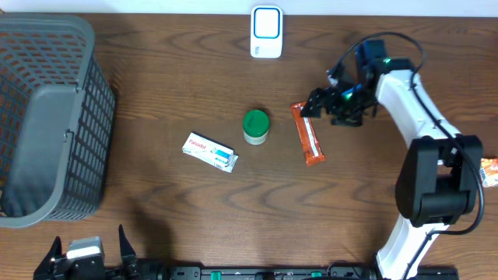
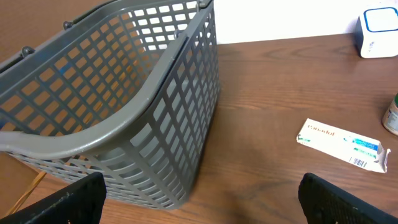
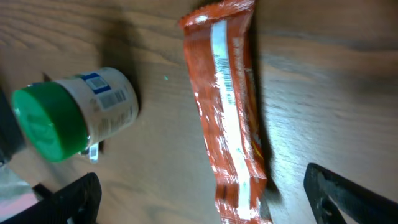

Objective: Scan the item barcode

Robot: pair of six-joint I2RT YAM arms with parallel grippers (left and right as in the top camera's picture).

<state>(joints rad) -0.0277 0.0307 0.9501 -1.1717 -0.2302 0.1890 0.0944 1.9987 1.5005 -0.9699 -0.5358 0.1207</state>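
An orange snack-bar wrapper [image 1: 308,134] lies flat on the wooden table, right of centre. My right gripper [image 1: 314,105] hovers open over its far end. In the right wrist view the wrapper [image 3: 227,112] runs up between the two spread black fingers [image 3: 74,199], and neither touches it. A strip of barcode lines shows on the wrapper's white seam. The white scanner [image 1: 266,32] stands at the table's back edge. My left gripper [image 1: 88,247] sits open at the front left with nothing in it [image 2: 202,208].
A green-lidded white jar [image 1: 255,126] stands just left of the wrapper. A white medicine box [image 1: 210,152] lies further left. A large grey basket [image 1: 47,117] fills the left side. A small orange-and-white packet [image 1: 489,171] lies at the right edge.
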